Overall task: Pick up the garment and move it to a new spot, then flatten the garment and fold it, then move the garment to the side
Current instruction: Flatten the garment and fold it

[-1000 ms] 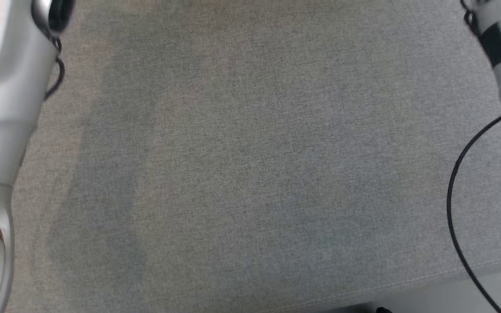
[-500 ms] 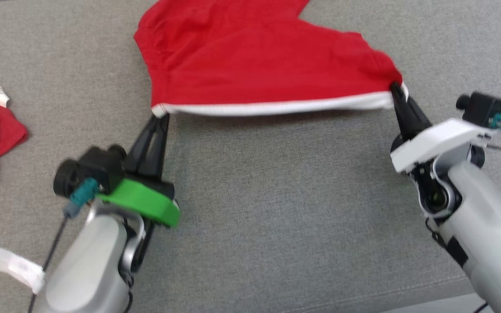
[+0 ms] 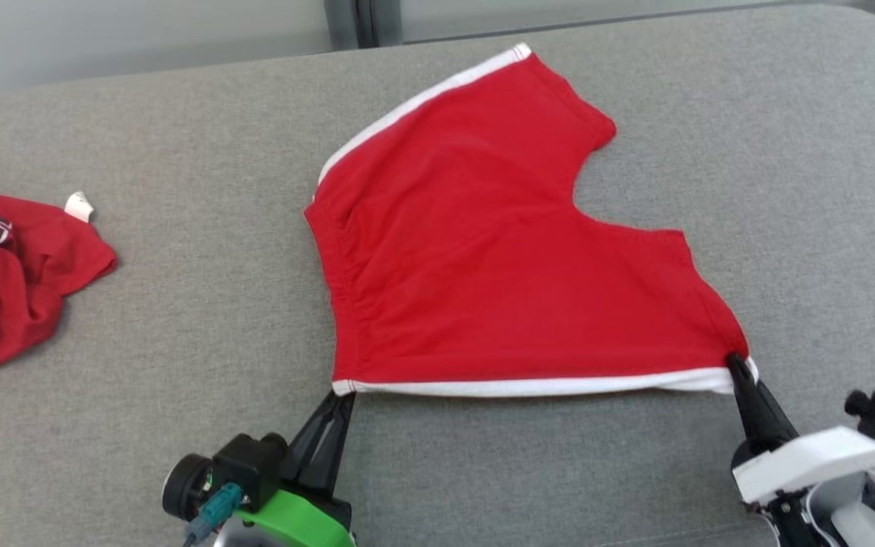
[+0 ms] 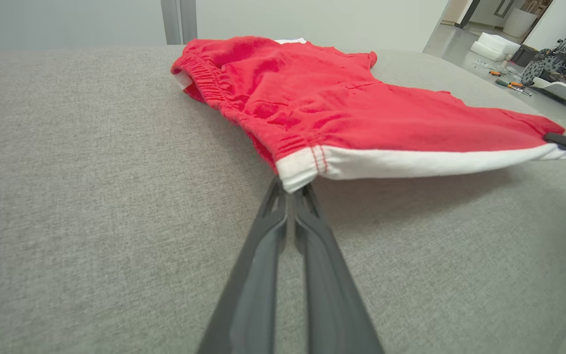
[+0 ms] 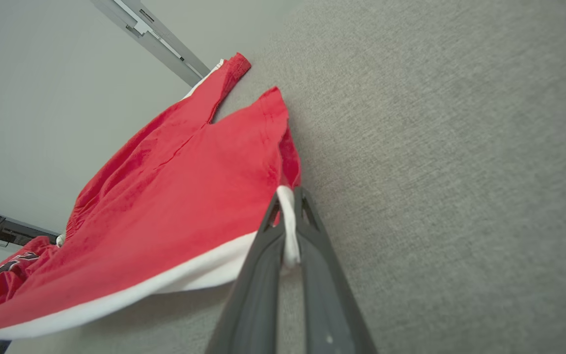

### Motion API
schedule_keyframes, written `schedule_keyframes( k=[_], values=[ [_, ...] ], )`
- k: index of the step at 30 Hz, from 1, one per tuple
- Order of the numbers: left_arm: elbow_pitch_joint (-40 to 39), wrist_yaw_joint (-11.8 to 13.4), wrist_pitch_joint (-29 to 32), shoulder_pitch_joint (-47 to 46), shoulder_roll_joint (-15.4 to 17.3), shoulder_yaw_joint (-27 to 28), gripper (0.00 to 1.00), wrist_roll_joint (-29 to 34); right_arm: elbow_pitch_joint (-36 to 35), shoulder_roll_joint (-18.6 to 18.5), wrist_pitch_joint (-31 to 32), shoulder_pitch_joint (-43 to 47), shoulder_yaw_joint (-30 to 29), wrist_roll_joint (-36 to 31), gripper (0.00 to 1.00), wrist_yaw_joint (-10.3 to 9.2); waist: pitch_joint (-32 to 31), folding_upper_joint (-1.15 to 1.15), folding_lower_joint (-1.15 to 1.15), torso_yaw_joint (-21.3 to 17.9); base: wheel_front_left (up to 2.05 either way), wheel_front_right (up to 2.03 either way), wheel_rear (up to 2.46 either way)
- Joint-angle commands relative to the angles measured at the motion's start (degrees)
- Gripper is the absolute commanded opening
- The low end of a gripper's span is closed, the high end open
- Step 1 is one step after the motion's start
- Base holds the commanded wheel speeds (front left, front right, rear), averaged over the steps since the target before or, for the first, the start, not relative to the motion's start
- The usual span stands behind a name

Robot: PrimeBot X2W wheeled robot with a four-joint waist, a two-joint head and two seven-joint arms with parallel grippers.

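The garment (image 3: 498,258) is a pair of red shorts with white trim, spread over the grey cushion with its white-banded near edge lifted and stretched taut. My left gripper (image 3: 344,393) is shut on that edge's left corner; the left wrist view shows the garment (image 4: 352,113) with the pinched corner at my left gripper (image 4: 293,187). My right gripper (image 3: 734,363) is shut on the right corner, with the white band clamped between its fingers in the right wrist view at the gripper (image 5: 288,196), the garment (image 5: 175,196) trailing away from it.
A second red garment (image 3: 4,281) with black-and-white lettering lies crumpled at the cushion's left edge. The grey cushion (image 3: 179,152) stretches around the shorts, and its far edge meets a pale wall with a grey post (image 3: 365,23).
The head camera has swung, so the whole picture shifted. Over the last half second both grippers keep their hold on the white edge, and more of the shorts now lies spread flat.
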Motion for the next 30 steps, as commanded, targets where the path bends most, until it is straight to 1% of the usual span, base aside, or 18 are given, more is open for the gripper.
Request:
schedule_keyframes(
  k=[1,4,7,12,16,20,25,30],
  values=[
    [-0.3,-0.5,-0.2,1.7,0.0,0.3,0.00,0.8,-1.4,0.7,0.2,3.2,-2.2,0.6,0.00,-0.03,-1.9,0.00,0.01,1.4,0.00,0.00,0.00],
    [-0.7,-0.9,-0.2,3.4,-0.3,0.5,0.00,1.8,-4.9,2.0,1.4,8.4,-6.4,0.0,0.00,-0.04,-2.8,0.00,0.01,2.0,0.00,0.00,0.00],
    [-0.9,-1.2,-0.2,4.4,-0.7,0.4,0.00,2.6,-7.7,3.5,3.1,11.5,-9.5,-1.7,0.00,-0.04,-3.0,0.00,0.01,2.2,0.00,0.00,0.00],
    [-1.2,-2.0,-0.2,2.8,-1.8,0.1,0.00,4.1,-11.6,5.8,6.9,10.5,-13.3,-5.9,0.00,-0.03,-3.3,0.00,0.01,2.3,0.00,0.00,0.00],
    [-0.8,-2.6,-0.2,-0.3,-2.8,0.2,0.00,4.0,-13.6,7.4,10.6,6.1,-16.5,-8.1,0.00,-0.02,-2.2,0.00,0.01,2.9,0.00,0.00,0.00],
    [0.5,-3.2,-0.2,-5.0,-3.4,-0.3,0.00,4.3,-13.4,7.6,14.1,-0.5,-18.6,-9.7,0.00,-0.01,-0.3,0.00,0.01,4.0,0.00,0.00,0.00],
    [4.2,-3.7,-0.2,-12.9,-4.1,-1.8,0.00,3.6,-9.1,8.1,18.1,-11.5,-20.5,-10.6,0.00,0.00,2.6,0.00,0.01,5.8,0.00,0.00,0.00],
    [9.2,-4.0,0.0,-20.5,-5.0,-2.4,0.00,2.3,-3.5,8.0,19.9,-22.3,-19.4,-13.5,0.00,-0.01,6.2,0.00,0.01,7.7,0.00,0.00,0.00]
  ],
)
